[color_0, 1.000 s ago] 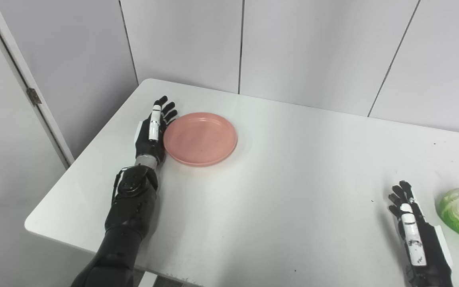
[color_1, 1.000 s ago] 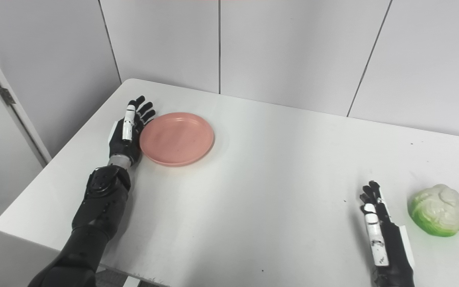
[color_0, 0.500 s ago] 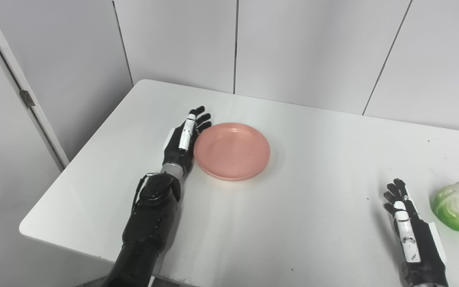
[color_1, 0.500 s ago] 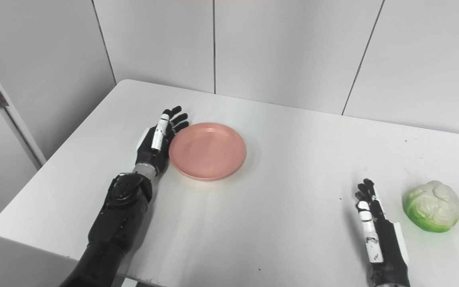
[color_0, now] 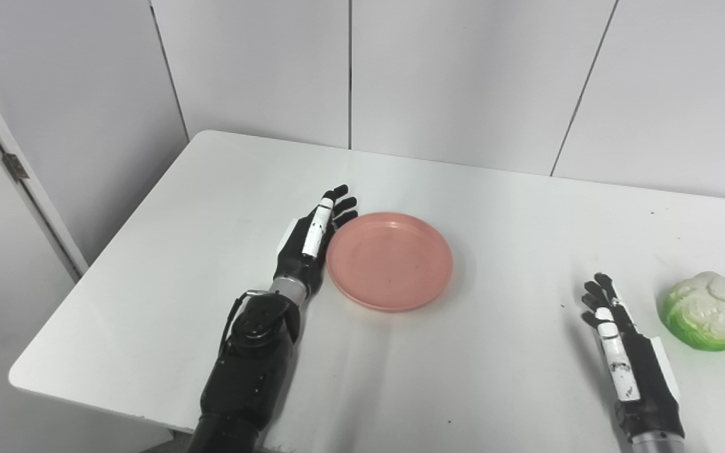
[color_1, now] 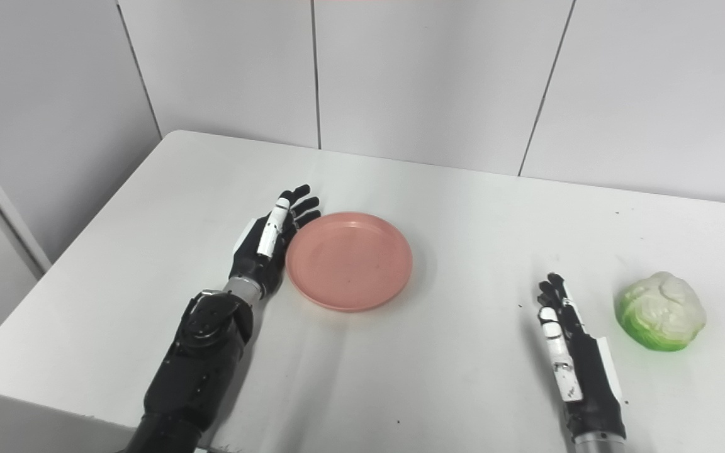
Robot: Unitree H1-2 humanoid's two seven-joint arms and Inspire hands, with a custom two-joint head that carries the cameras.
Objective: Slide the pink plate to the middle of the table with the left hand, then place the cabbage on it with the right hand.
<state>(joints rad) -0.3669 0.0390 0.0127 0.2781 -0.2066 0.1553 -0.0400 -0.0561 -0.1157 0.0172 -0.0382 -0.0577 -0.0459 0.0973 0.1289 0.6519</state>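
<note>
The pink plate (color_0: 390,261) lies flat on the white table (color_0: 211,207), left of its middle. My left hand (color_0: 313,242) stands on edge with fingers straight and apart, its palm side touching the plate's left rim. It holds nothing. The cabbage (color_0: 707,311), pale white with a green base, sits near the right side. My right hand (color_0: 620,352) rests open on the table, just left of the cabbage and apart from it.
Grey wall panels (color_0: 463,75) run behind the table's far edge. A door with a hinge (color_0: 13,167) stands to the left. The table's front edge runs close to both forearms.
The left hand has pushed the pink plate rightward and nearer across the table. The camera has also shifted, so the whole scene sits differently. The right hand and cabbage have kept their places.
</note>
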